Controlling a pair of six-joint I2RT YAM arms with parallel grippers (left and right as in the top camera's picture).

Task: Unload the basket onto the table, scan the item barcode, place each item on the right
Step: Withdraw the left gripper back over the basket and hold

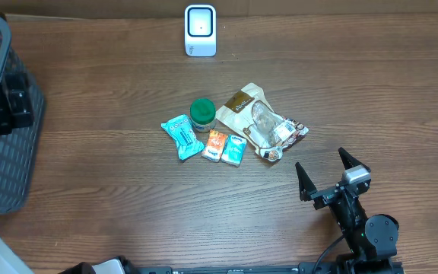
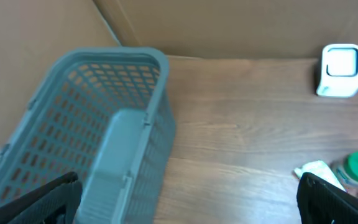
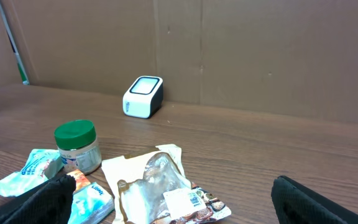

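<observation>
**Barcode run: nothing picked up yet**

I used the white scanner (image 1: 200, 30) at the back of the wooden table (image 1: 112, 198) as my reference point. The biggest thing was the grey-blue mesh basket (image 1: 2, 152), way off to the scanner's left and nearer the robot. From the left wrist cam, all I could make out inside it was a smooth, solid blue panel below the rim. The left gripper (image 2: 185, 183) hung over that basket, fingers spread wide, holding nothing. The right gripper (image 1: 319, 157) sat well out in front of the scanner and off to its right, fingers also wide apart and touching nothing.

The items lay bunched in front of the scanner, well apart from it. First was a crinkly pouch (image 1: 261, 122) with a clear window and a white barcode label (image 3: 188, 199) facing up. I couldn't tell what was in it. Then came a teal packet (image 1: 181, 137) and a jar (image 1: 202, 114) with its green lid on and something pale inside. Last were the orange sachet (image 1: 216, 144) and teal sachet (image 1: 234, 150), side by side.
</observation>
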